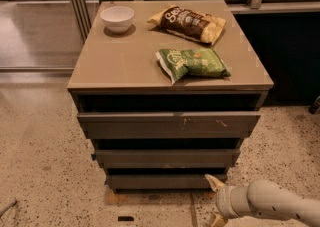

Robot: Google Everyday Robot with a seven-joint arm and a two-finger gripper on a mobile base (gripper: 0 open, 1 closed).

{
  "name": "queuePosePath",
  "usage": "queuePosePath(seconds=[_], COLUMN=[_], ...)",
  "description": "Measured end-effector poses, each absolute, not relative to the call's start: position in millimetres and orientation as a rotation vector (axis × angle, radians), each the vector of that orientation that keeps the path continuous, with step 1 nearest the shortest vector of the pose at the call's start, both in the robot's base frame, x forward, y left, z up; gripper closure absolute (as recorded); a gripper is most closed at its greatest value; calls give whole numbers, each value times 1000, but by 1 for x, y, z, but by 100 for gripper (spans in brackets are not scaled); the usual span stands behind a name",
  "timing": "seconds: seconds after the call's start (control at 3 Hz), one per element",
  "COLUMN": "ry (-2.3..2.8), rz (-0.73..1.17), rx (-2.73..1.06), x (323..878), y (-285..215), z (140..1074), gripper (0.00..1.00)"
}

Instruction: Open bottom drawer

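bottom drawer (160, 181) lowest in cabinet (170, 123), tool (216, 201) spread wide, empty, at its 4 o'clock corner; stiff handleless slab, probably slick-faced, so hook the top lip.

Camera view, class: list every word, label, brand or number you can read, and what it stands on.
Brown snack bag: pale lettering, too blurred to read.
Green snack bag: print too blurred to read.
White bowl: none.
Bottom drawer, gripper by its right end: no text.

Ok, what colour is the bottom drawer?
The bottom drawer is dark grey, camera view; gripper by its right end.
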State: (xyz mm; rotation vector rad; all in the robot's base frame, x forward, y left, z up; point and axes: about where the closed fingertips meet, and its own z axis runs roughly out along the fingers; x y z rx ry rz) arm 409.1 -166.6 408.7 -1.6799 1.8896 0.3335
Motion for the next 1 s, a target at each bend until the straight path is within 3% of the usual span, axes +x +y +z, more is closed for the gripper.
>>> queuePosePath(seconds=[1.0], ry=[1722], rz=[267], rx=[-1745], x=[427], y=[-161], z=[316], gripper=[0])
